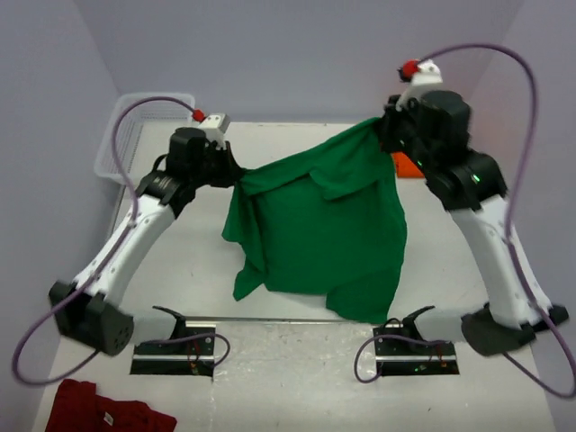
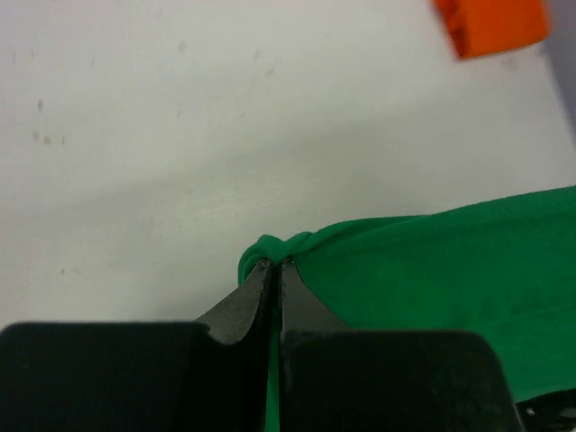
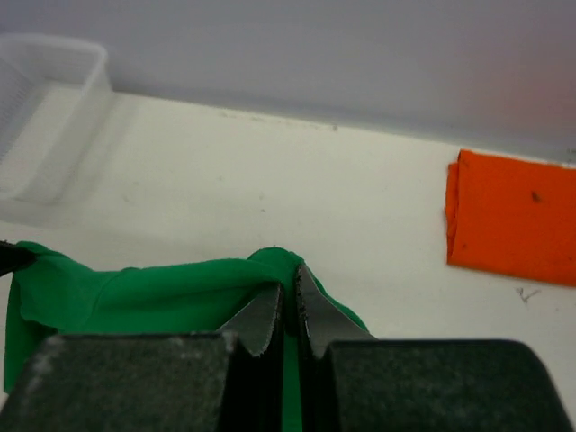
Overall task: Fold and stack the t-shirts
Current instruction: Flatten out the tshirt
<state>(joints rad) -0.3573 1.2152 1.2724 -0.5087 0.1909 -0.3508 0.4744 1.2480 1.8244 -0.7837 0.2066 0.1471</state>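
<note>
- The left gripper [image 2: 273,266] is pressed together on a bunched corner of the green t-shirt [image 2: 450,270]. Its wrist view shows the cloth gathered into a small knot at the tips, with a sliver of green running down between the fingers.
- The right gripper [image 3: 290,281] pinches another part of the same shirt, and the fabric peaks up over its tips.
- Only the top view shows the whole garment. It hangs spread between the two grippers, with the right-hand corner held farther back than the left. The body drapes in loose folds toward the near edge of the table [image 1: 180,261]. Whether the lower hem rests on the surface cannot be told.
- The shirt is a plain bright green, with creases and one side curled inward.
- The orange t-shirt [image 3: 513,216] shows best from the right wrist. It is a flat folded rectangle on the table near the back wall, apart from the green cloth. From above only a sliver shows behind the right arm, and the left wrist view catches just a corner.
- A clear plastic basket [image 1: 121,135] sits at the far left corner.
- A dark red garment [image 1: 99,409] with a white tag lies at the near left corner and shows only in the top view.
</note>
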